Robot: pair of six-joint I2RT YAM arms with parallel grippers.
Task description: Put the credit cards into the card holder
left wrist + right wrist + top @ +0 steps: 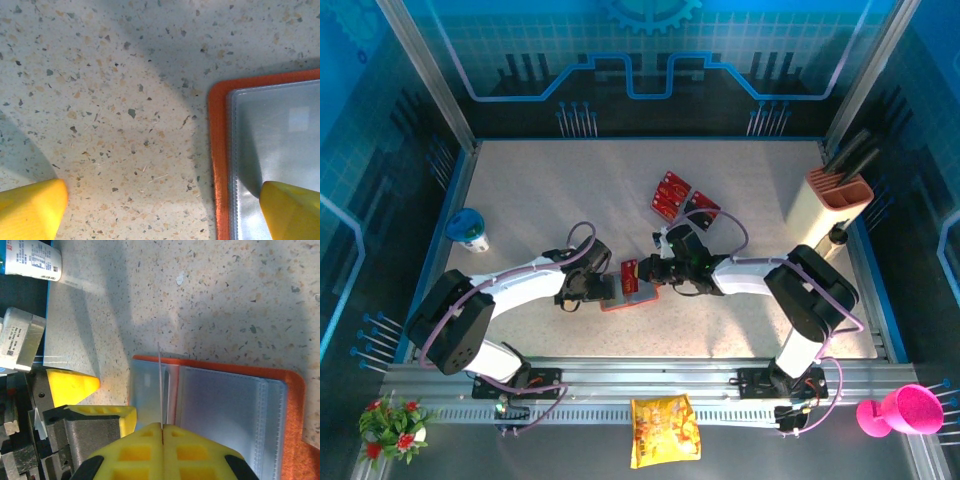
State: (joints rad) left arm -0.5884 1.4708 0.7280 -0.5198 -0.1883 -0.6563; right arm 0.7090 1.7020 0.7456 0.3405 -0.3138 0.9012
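From above, the left gripper [600, 290] and right gripper [644, 272] face each other tip to tip over the open orange wallet [620, 304], which lies flat beneath both sets of fingertips. A red card [630, 270] sits at the tips of the right fingers. Several more cards [670, 192] lie on the table [540, 190] beyond the right gripper, well apart from the wallet.

The left wrist camera shows the left gripper [160, 210] spread wide with nothing between its fingers. One fingertip [30, 210] is over bare table. The other is over the grey-blue pocket of the wallet [218, 150]; contact cannot be told.

The right wrist camera shows the right gripper [162, 432] pinched tight on the card [160, 390], seen edge-on and reaching forward from the tips over the wallet [295, 410], near its end pocket.
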